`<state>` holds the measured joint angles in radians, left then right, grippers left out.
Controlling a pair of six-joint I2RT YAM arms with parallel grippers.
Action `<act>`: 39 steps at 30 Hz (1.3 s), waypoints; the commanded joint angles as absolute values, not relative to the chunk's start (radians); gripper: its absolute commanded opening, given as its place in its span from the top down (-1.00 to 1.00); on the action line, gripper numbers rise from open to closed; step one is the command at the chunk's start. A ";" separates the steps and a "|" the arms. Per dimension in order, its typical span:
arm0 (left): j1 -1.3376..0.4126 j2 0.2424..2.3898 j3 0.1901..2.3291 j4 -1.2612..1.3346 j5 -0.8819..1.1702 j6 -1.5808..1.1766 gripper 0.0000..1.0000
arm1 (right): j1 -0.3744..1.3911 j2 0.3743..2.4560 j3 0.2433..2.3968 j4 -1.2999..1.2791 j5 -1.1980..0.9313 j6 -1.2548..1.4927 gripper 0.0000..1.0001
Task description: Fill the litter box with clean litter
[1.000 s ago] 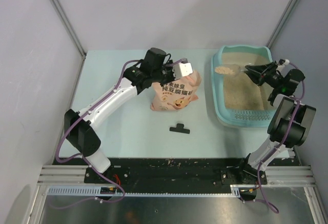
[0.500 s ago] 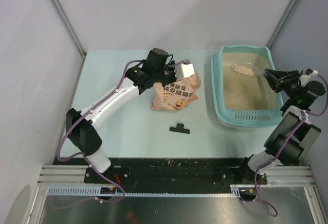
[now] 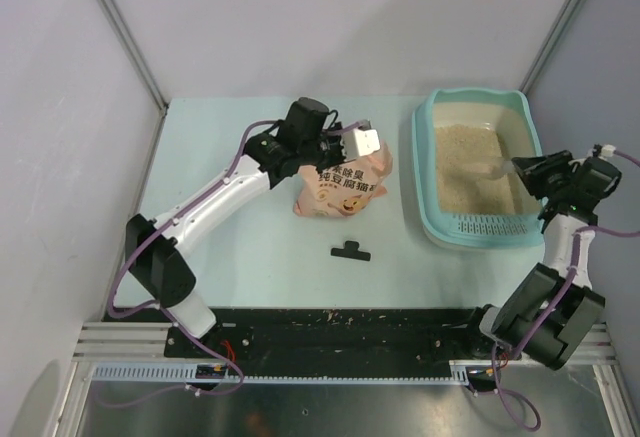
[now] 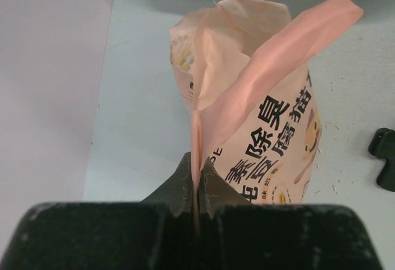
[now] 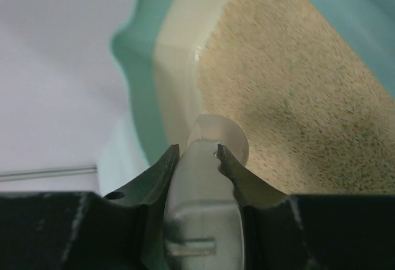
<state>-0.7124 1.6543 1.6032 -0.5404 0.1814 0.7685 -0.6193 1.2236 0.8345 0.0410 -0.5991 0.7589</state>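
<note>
A moment ago the scoop held a heap. Now it looks empty, so more clean litter lies in the litter box, right of the frame. The right claw grips the scoop's handle. The left claw pinches the bag by its top.

Lay open between upright litter bag and litter box | obstructed nearer the bases by black clip | blocked at box's right rim by right gripper clamping clear scoop

smooth plastic litter box, grainy clean litter
</note>
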 commanded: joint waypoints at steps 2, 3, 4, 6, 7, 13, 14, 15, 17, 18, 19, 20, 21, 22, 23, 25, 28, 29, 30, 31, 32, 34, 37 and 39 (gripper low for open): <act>-0.735 1.537 1.569 -0.446 0.238 0.776 1.00 | -0.503 1.327 0.949 -0.034 -0.416 0.615 1.00; -0.735 1.532 1.557 -0.446 0.236 0.776 1.00 | -0.474 1.383 0.981 -0.019 -0.397 0.614 1.00; -0.735 1.525 1.551 -0.445 0.232 0.772 1.00 | -0.459 1.422 1.011 0.000 -0.391 0.614 1.00; -0.736 1.513 1.533 -0.446 0.227 0.765 1.00 | -0.440 1.532 1.112 0.043 -0.376 0.624 1.00; -0.736 1.509 1.526 -0.446 0.229 0.762 1.00 | -0.422 1.567 1.144 0.063 -0.371 0.627 1.00; -0.742 1.485 1.489 -0.446 0.222 0.764 0.99 | -0.394 1.761 1.370 0.060 -0.353 0.629 1.00; -0.744 1.486 1.489 -0.445 0.219 0.764 1.00 | -0.393 1.767 1.380 0.058 -0.347 0.626 1.00; -0.745 1.486 1.491 -0.446 0.221 0.765 1.00 | -0.393 1.770 1.394 0.060 -0.341 0.624 1.00; -0.747 1.489 1.497 -0.446 0.222 0.772 1.00 | -0.412 1.753 1.396 0.051 -0.312 0.606 1.00; -0.749 1.491 1.499 -0.446 0.224 0.770 1.00 | -0.420 1.737 1.396 0.042 -0.301 0.585 1.00; -0.749 1.491 1.503 -0.446 0.232 0.773 1.00 | -0.432 1.723 1.394 0.014 -0.290 0.565 1.00; -0.749 1.493 1.505 -0.446 0.232 0.773 1.00 | -0.434 1.707 1.394 0.005 -0.278 0.530 1.00; -0.749 1.494 1.506 -0.446 0.232 0.775 1.00 | -0.434 1.692 1.393 -0.029 -0.255 0.490 1.00; -0.749 1.496 1.509 -0.445 0.235 0.776 1.00 | -0.422 1.652 1.391 -0.063 -0.238 0.391 1.00; -0.749 1.496 1.511 -0.446 0.236 0.776 1.00 | -0.408 1.632 1.390 -0.081 -0.220 0.332 1.00; -0.749 1.494 1.512 -0.445 0.236 0.776 1.00 | -0.355 1.561 1.381 -0.113 -0.193 0.153 1.00; -0.749 1.494 1.508 -0.446 0.239 0.770 1.00 | -0.315 1.446 1.356 -0.124 -0.305 0.054 1.00; -0.749 1.493 1.506 -0.446 0.235 0.767 1.00 | -0.313 1.425 1.356 -0.127 -0.378 0.048 1.00; -0.749 1.493 1.505 -0.446 0.232 0.764 1.00 | -0.310 1.405 1.356 -0.132 -0.517 0.051 1.00; -0.749 1.494 1.505 -0.445 0.226 0.755 1.00 | -0.308 1.382 1.356 -0.140 -0.582 0.057 1.00; -0.749 1.494 1.503 -0.445 0.222 0.749 1.00 | -0.296 1.355 1.356 -0.149 -0.650 0.083 1.00; -0.747 1.496 1.503 -0.445 0.204 0.732 1.00 | -0.266 1.333 1.359 -0.188 -0.814 0.098 1.00; -0.747 1.496 1.497 -0.446 0.186 0.712 1.00 | -0.169 1.315 1.365 -0.279 -0.891 0.098 1.00; -0.746 1.494 1.496 -0.446 0.178 0.697 1.00 | -0.091 1.315 1.365 -0.326 -0.905 0.069 1.00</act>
